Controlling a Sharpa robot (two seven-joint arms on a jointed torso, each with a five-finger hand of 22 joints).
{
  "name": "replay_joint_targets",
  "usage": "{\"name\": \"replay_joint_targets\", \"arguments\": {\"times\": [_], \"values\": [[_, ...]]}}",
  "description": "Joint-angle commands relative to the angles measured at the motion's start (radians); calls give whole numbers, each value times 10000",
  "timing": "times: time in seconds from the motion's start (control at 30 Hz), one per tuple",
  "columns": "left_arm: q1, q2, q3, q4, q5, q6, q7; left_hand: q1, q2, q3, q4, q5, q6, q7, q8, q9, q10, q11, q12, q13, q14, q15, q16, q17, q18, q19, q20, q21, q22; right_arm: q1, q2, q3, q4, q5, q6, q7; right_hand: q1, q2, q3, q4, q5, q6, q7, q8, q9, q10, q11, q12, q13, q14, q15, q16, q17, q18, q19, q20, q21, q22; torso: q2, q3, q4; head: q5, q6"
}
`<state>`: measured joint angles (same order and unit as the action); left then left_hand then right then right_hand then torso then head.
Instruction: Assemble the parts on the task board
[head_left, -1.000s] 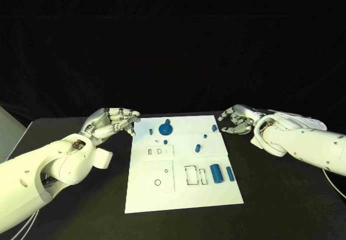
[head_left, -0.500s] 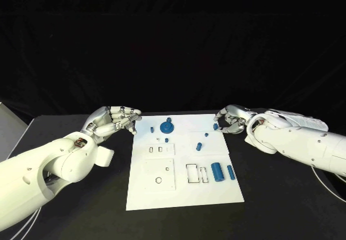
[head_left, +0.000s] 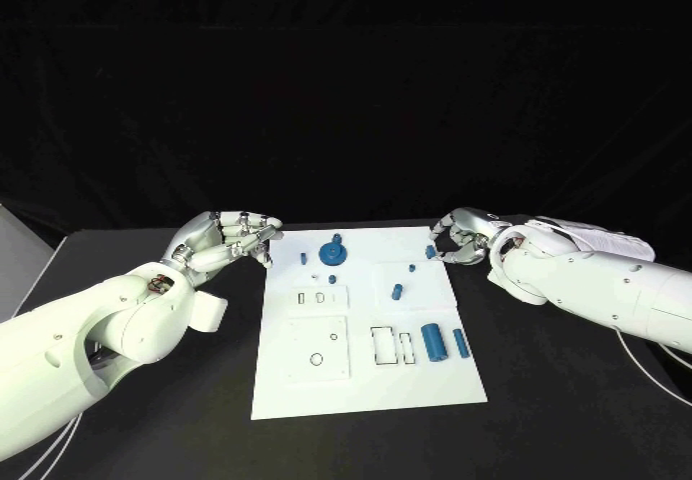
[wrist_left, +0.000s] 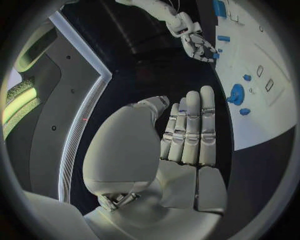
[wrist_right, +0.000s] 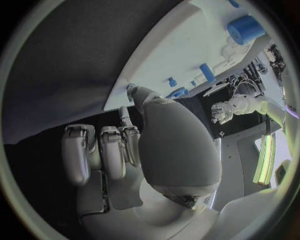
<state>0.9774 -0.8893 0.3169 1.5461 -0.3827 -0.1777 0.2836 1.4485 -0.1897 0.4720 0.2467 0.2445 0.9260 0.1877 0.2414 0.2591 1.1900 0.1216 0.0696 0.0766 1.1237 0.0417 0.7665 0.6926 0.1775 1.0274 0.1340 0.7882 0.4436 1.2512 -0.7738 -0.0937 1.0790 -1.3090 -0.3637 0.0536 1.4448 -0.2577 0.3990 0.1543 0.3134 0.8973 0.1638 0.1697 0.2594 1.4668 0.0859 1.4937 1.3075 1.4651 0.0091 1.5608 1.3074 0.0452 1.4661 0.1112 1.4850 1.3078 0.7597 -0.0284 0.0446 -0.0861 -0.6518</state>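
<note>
The white task board (head_left: 368, 375) lies in the middle of the black table. On it are a blue gear-like part (head_left: 333, 254), several small blue pegs such as one at mid-board (head_left: 397, 293), and two blue cylinders (head_left: 433, 343) near its right edge. My right hand (head_left: 462, 240) hovers at the board's far right corner, fingers curled, fingertips right at a small blue part (head_left: 431, 253); whether it grips that part is unclear. In the left wrist view the same right hand (wrist_left: 199, 46) has the blue part (wrist_left: 214, 56) at its fingertips. My left hand (head_left: 231, 240) hangs by the board's far left corner, holding nothing.
The board carries empty outlined slots (head_left: 385, 347) and a hole (head_left: 316, 364) in its near half. Black tabletop (head_left: 159, 420) surrounds the board on both sides. A white panel edge (head_left: 12, 255) stands at the table's far left.
My right hand has moved down slightly at the board's far right corner, by the small blue part there. The left hand has barely shifted.
</note>
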Motion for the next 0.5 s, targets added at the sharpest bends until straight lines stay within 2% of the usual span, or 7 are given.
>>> {"name": "replay_joint_targets", "arguments": {"times": [0.03,0.5], "values": [[-1,21,8,8,-1,169,58,89,-37,57,10,-17,-44,18,-45,9,-61,-21,-13,14,-74,23,30,-10,49,-45,9,39,9,-20,48,-11,-46,-279,310,-254,-21,92,7,64,64,-14,53,-63,-15,88,-24,-16,1708,1006,-35,34,2413,-171,598,-63,6,1520,-1,8,-2,13,-17],[-1,16,8,-1,-3,170,52,89,-37,57,10,-17,-44,18,-45,9,-61,-21,-13,14,-74,23,30,-10,49,-45,9,39,9,-49,124,-23,-7,-322,436,-238,-89,123,22,104,49,42,42,-40,-8,170,-28,51,1786,1011,-33,40,2434,-178,609,-59,27,1548,-2,3,2,19,-74]]}}
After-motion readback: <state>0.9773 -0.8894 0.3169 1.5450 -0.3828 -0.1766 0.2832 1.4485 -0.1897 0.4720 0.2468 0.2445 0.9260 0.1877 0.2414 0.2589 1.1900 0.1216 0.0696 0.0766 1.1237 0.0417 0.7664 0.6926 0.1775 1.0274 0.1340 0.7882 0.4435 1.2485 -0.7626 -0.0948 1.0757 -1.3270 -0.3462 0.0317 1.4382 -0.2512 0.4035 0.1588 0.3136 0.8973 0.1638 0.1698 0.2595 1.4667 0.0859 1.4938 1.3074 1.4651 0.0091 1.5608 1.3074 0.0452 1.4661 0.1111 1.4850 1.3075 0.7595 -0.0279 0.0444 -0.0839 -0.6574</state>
